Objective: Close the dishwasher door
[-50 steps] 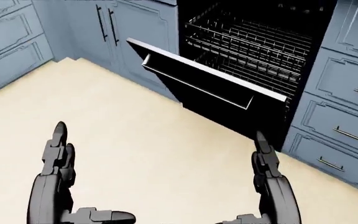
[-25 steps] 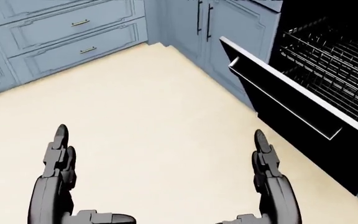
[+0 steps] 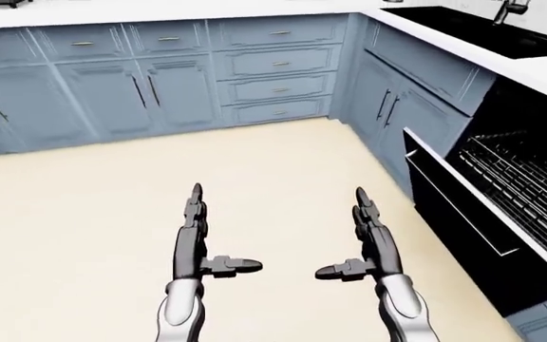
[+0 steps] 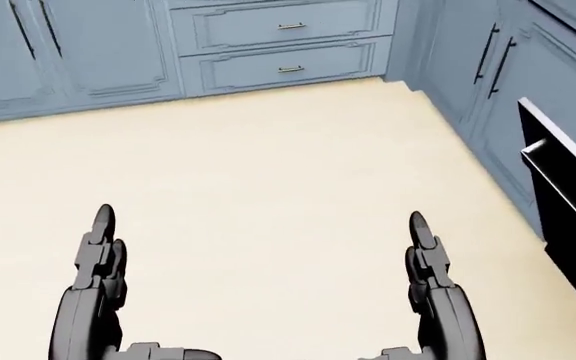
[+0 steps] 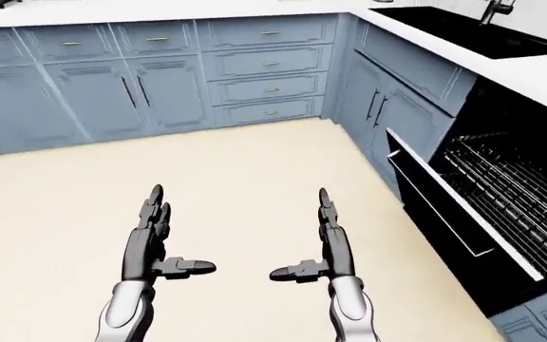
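Note:
The black dishwasher door [image 5: 435,206] hangs partly open at the right of the eye views, tilted outward, with its bar handle [image 5: 442,214] along the top. Behind it the wire rack [image 5: 516,187] shows inside the dark cavity. In the head view only the door's left end [image 4: 565,196] shows at the right edge. My left hand [image 3: 195,231] and right hand [image 3: 368,231] are held out over the floor, both open with fingers straight and thumbs pointing inward. The right hand is left of the door and apart from it.
Blue cabinets [image 3: 160,85] line the top of the views and turn a corner down the right side [image 3: 397,107]. A white counter with a black sink [image 3: 482,32] runs above the dishwasher. Beige floor [image 3: 160,178] spreads under my hands.
The whole picture has swung: the camera turned left, so the dishwasher slid from the middle to the right edge of the head view. My hands keep their pose.

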Robot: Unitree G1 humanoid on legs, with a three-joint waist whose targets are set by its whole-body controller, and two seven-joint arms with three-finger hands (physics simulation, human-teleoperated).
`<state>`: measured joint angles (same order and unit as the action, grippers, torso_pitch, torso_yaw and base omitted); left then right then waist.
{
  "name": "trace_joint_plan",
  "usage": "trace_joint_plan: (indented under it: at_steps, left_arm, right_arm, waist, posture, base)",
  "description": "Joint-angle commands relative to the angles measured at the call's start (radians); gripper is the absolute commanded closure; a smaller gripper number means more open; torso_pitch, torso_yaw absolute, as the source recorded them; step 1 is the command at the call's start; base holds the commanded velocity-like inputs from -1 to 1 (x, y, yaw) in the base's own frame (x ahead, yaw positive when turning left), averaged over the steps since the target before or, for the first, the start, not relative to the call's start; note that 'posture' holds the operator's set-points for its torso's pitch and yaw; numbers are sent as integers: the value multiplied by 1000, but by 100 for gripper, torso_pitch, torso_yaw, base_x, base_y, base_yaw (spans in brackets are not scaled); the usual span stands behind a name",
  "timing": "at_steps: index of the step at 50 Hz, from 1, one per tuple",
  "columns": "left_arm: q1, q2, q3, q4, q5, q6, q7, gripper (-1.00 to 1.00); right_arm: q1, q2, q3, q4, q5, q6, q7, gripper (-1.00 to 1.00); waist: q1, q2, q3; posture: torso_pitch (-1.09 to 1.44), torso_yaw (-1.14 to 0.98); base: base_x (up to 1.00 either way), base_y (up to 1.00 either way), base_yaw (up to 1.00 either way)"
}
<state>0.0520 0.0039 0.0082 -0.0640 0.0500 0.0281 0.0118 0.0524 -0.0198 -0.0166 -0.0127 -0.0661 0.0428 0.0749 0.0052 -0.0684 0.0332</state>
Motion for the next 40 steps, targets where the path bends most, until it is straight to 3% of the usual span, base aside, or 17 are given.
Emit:
trace_joint_plan:
  at_steps: [1,8,10,11,12,13,15,17,21,22,24,26,28,30,32,36,40]
  left_arm:
    - [-22,9,20,-58,-3,-29,6,-100]
    - [-21,7,15,-49,2,-37,7,-100]
    - [-20,7,15,-50,2,-36,7,-100]
    - [-20,7,15,-51,2,-35,7,-100]
    - [-20,7,15,-52,2,-35,7,-100]
    - [-20,7,15,-53,2,-34,6,-100]
    - [-21,8,17,-53,1,-33,6,-100]
    - [-21,9,20,-57,-1,-30,5,-100]
    - [-19,9,20,-57,-1,-31,4,-100]
    - [-19,9,21,-61,-3,-29,4,-100]
    - [-18,9,21,-61,-2,-30,4,-100]
    - [-17,8,21,-62,-2,-30,4,-100]
    - [-17,9,21,-65,-2,-29,4,-100]
    - [-16,8,21,-66,-2,-29,3,-100]
    - [-18,9,22,-62,-3,-31,3,-100]
    - [-20,9,22,-57,-3,-32,4,-100]
    - [-20,9,22,-60,-3,-30,4,-100]
  right_arm:
    - [-27,6,17,-37,3,-36,4,-100]
    - [-24,5,18,-47,4,-28,6,-100]
    - [-23,6,19,-53,3,-25,6,-100]
    - [-24,6,20,-50,3,-26,7,-100]
    - [-24,6,20,-49,3,-27,7,-100]
    - [-24,6,20,-50,3,-26,7,-100]
    - [-22,5,19,-56,3,-23,7,-100]
    - [-36,6,10,-60,-20,10,-27,-100]
    - [-29,9,16,-71,-6,19,-19,-100]
    - [-27,9,18,-75,-3,22,-16,-100]
    - [-24,9,22,-80,-2,24,-12,-100]
    - [-23,9,23,-76,2,23,-8,-100]
    - [-23,9,24,-79,1,27,-8,-100]
    - [-21,9,25,-82,2,28,-7,-100]
    - [-20,10,28,-86,0,31,-8,-100]
    - [-19,10,30,-92,1,35,-6,-100]
    - [-13,10,31,-110,0,44,-5,-100]
  waist:
    - [7,6,-17]
    - [-3,99,-4]
    - [-1,148,-14]
    - [7,189,-31]
    - [17,136,-11]
    - [18,147,-19]
    - [30,127,-28]
    - [13,100,-11]
    - [21,70,4]
    - [23,59,2]
    - [26,13,-14]
    - [25,32,-10]
    - [18,39,-37]
    - [10,75,-14]
    - [8,97,-10]
    - [12,91,-14]
    - [14,104,-27]
  posture:
    - [0,0]
    - [0,0]
    - [0,0]
    - [0,0]
    - [0,0]
    - [0,0]
    - [0,0]
    - [0,0]
    - [0,0]
    - [0,0]
    - [0,0]
    - [0,0]
    - [0,0]
    - [0,0]
    - [0,0]
    - [0,0]
    - [0,0]
  base:
    - [0,0,69]
    - [0,0,70]
    - [0,0,70]
    - [0,0,70]
    - [0,0,70]
    - [0,0,70]
    - [0,0,69]
    - [0,0,34]
    - [0,0,0]
    - [0,0,0]
    - [0,0,0]
    - [0,0,0]
    - [0,-8,0]
    - [0,-16,0]
    - [0,-17,0]
    - [0,-24,0]
    - [0,-35,0]
